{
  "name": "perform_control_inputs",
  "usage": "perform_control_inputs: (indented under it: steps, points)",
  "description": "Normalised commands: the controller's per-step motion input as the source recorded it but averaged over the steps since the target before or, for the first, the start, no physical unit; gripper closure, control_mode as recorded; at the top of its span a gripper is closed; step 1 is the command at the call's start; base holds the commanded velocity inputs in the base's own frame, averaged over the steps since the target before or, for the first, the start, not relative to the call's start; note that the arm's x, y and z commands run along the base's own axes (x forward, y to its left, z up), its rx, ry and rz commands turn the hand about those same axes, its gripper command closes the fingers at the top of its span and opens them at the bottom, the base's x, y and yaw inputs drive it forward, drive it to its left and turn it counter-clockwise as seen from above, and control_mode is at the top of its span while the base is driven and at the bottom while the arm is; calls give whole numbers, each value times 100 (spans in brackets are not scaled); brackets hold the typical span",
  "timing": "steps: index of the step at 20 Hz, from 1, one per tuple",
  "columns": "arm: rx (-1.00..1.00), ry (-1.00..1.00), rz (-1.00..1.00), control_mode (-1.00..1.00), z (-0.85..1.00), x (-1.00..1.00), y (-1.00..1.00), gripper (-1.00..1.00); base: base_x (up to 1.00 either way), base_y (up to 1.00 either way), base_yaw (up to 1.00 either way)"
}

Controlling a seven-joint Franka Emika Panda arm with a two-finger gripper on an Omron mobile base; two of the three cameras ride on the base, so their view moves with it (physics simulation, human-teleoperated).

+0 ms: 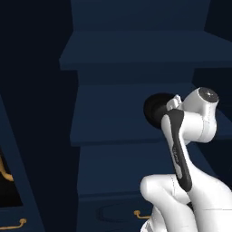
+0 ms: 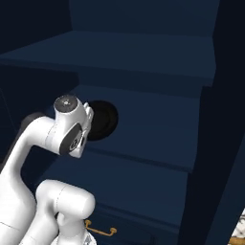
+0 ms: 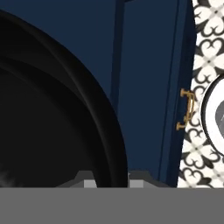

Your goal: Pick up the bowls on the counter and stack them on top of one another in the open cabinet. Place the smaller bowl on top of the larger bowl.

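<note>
A black bowl [image 1: 156,110] hangs at the end of the arm in front of the open cabinet [image 1: 136,54], level with the gap between two shelves; in the hand view its rim [image 3: 94,113] runs down between the finger tips [image 3: 89,183] of the gripper [image 3: 113,179], so the jaws seem closed on it. The shelf [image 2: 158,139] beside the bowl lies bare toward the cabinet's right wall; a brass handle [image 3: 187,109] and patterned floor [image 3: 205,52] show past the rim.

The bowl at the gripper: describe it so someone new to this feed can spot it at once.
Start at the open cabinet, tall and dark navy with flat shelves. In front of its middle shelf is the white arm's wrist, and the bowl shows as a glossy black disc just beyond it. It is the one round black shape against the blue shelves, unlike the brass drawer handle lower down.
</note>
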Motion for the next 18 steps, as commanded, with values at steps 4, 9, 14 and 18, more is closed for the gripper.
perform_control_inputs:
  steps: [4, 9, 14, 18]
  points:
    - [4, 0, 8, -100, -42, 58, -37, 100, 0, 0, 0]
    - [0, 1, 4, -100, -44, 61, -18, 100, 0, 0, 0]
    - [0, 0, 1, -100, -30, 47, -21, 100, 0, 0, 0]
    - [0, 0, 1, -100, -36, 44, -11, 100, 0, 0, 0]
